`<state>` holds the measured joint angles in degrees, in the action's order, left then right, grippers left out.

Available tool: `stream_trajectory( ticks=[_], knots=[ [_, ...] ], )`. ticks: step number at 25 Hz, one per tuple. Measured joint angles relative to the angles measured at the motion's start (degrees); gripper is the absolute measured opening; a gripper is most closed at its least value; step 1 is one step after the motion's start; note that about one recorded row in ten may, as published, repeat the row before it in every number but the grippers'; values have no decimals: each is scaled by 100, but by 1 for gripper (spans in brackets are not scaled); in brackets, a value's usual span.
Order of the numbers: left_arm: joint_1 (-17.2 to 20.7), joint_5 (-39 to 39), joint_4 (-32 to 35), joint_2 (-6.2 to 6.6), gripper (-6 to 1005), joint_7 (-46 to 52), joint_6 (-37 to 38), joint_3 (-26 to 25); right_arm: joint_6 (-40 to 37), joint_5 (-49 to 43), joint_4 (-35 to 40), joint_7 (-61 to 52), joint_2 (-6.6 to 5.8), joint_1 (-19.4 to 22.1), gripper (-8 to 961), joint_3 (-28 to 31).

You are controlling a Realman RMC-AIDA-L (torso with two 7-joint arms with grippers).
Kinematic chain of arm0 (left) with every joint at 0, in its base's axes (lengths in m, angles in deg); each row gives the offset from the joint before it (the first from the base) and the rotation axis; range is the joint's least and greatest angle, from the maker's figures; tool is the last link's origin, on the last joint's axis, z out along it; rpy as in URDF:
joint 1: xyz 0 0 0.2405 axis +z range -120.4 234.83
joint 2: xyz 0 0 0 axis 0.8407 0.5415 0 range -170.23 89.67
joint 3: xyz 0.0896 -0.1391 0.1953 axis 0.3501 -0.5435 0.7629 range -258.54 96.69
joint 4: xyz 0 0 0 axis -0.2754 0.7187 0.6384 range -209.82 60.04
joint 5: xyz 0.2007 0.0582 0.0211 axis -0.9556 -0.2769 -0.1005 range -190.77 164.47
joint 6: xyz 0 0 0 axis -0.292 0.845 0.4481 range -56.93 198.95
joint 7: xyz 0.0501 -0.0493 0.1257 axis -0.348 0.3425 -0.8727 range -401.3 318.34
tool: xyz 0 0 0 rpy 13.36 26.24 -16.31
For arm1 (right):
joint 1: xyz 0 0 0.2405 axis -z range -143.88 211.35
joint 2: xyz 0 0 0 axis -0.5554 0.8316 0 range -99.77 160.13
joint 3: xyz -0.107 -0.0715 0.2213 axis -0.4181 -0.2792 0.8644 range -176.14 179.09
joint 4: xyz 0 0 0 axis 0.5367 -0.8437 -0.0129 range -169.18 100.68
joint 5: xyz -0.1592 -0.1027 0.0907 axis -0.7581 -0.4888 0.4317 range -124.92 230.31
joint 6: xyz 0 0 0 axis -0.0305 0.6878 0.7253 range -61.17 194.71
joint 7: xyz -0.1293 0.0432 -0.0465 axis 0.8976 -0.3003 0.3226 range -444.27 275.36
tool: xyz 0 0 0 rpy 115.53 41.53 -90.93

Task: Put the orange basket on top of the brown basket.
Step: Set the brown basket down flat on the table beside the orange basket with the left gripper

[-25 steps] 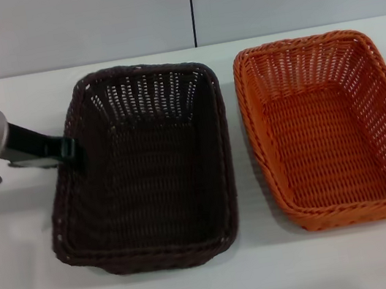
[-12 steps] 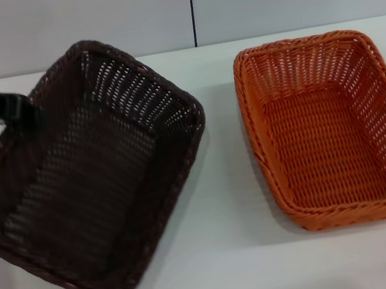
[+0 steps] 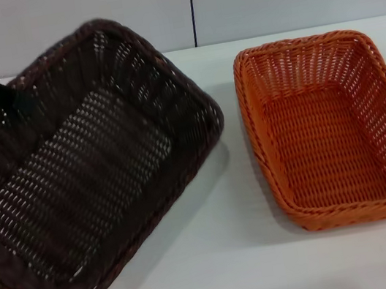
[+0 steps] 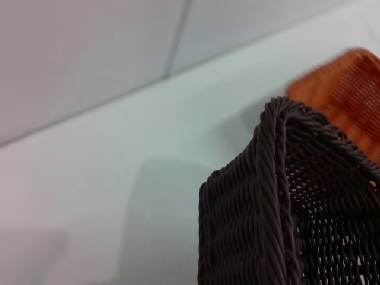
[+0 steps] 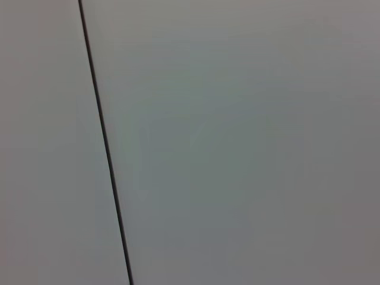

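The brown basket (image 3: 87, 177) is off the table, tilted and turned, at the left of the head view. My left gripper (image 3: 0, 91) is shut on its far left rim; only a black finger shows at the frame's upper left. The left wrist view shows a corner of the brown basket (image 4: 267, 202) close up, with the orange basket (image 4: 344, 89) beyond it. The orange basket (image 3: 331, 129) sits flat and empty on the white table (image 3: 236, 271) at the right. My right gripper is out of view.
A pale wall with a dark vertical seam (image 3: 192, 7) runs behind the table. The right wrist view shows only that wall and a seam (image 5: 104, 142). Bare table lies between the two baskets and along the front edge.
The brown basket has been lifted from flat on the table, swung to the left and tilted up, and now stands closer to the camera. The orange basket has not moved.
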<state>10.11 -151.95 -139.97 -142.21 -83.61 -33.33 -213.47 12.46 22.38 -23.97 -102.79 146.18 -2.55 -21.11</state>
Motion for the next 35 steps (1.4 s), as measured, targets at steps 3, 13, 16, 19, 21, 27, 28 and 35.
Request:
stream_trajectory(
  ticks=[3,13,16,19,21,27,28,35],
  knots=[
    [-159,2,553,19,212,-381,66,34,-51,-10,0,-86,7,32,587,-28],
    [-638,-365,1981,-385,225,-1274,885,221,-154,-43,-1,-136,43,83,586,-36],
    [-676,-365,1978,-614,229,-1412,1002,221,-173,-27,-1,-162,45,108,586,-36],
    [-700,-359,1967,-771,233,-1560,1071,220,-190,-48,-1,-255,44,135,586,-36],
    [-746,-333,1965,-993,235,-1700,1255,198,-193,-52,0,-279,42,145,586,-37],
    [-840,-220,2019,-1337,243,-1917,1624,193,-186,-37,-13,-283,41,167,585,-43],
    [-865,-214,2068,-1376,244,-1917,1686,191,-189,-37,-15,-283,42,175,585,-44],
    [-901,-163,2227,-1492,253,-1880,1821,158,-195,-18,-31,-285,54,222,584,-45]
  ],
)
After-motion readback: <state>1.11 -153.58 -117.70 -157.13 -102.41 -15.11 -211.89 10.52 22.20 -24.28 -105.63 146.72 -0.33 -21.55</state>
